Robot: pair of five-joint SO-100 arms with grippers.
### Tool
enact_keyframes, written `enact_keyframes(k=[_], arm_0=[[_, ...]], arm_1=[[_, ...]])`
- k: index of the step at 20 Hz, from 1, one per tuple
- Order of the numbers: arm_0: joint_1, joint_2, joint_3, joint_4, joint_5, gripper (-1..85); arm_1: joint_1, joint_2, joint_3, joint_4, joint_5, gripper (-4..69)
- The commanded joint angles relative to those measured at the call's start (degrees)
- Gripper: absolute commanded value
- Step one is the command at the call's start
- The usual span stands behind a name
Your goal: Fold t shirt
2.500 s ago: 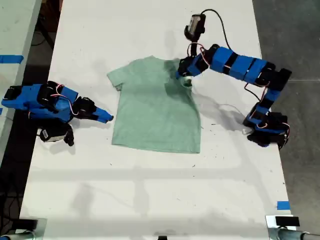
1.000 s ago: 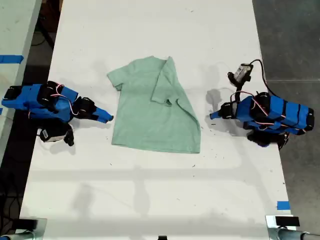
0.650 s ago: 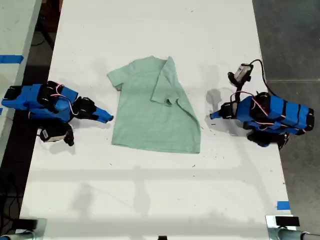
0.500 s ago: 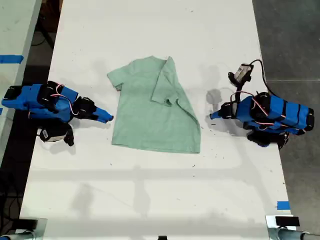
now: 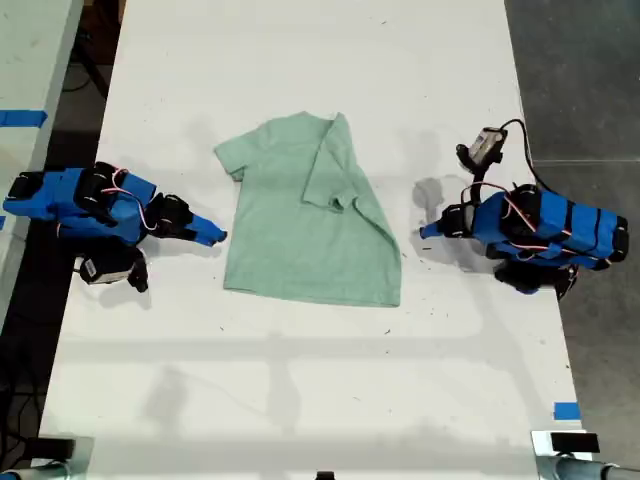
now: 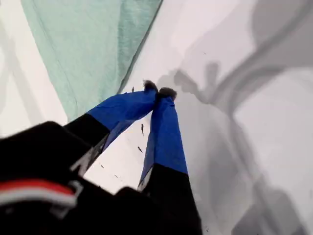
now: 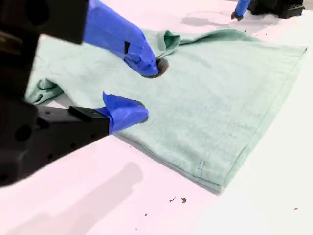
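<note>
both claws off t shirt (image 5: 310, 215); one sleeve folded in.

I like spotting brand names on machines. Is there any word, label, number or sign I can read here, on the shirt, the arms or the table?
None: no readable text in any view.
The t shirt is plain, with no print.
The blue arms and my first gripper and my second gripper show no lettering.
The blue tape on the table is blank.

Pale mint-green t shirt (image 5: 305, 215) flat on white table, one sleeve folded inward.
</note>
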Motion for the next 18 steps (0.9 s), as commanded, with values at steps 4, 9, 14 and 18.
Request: enact_keyframes(k=[4,9,14,18], arm_0=[[-0.26,0.53,-0.35,0.26,-0.53,11.5],[-0.26,0.53,-0.35,0.26,-0.53,11.5],[-0.35,0.53,-0.35,0.26,-0.53,11.5],[-0.35,0.53,-0.35,0.26,-0.53,11.5]], arm_1=[[-0.18,0.62,2.55,-1.32,0.97,1.0],[-0.18,0.62,2.64,-1.23,1.14,1.0],[-0.18,0.62,2.72,-1.14,1.49,1.0],[0.00,0.62,2.72,-1.05,1.67,1.0]])
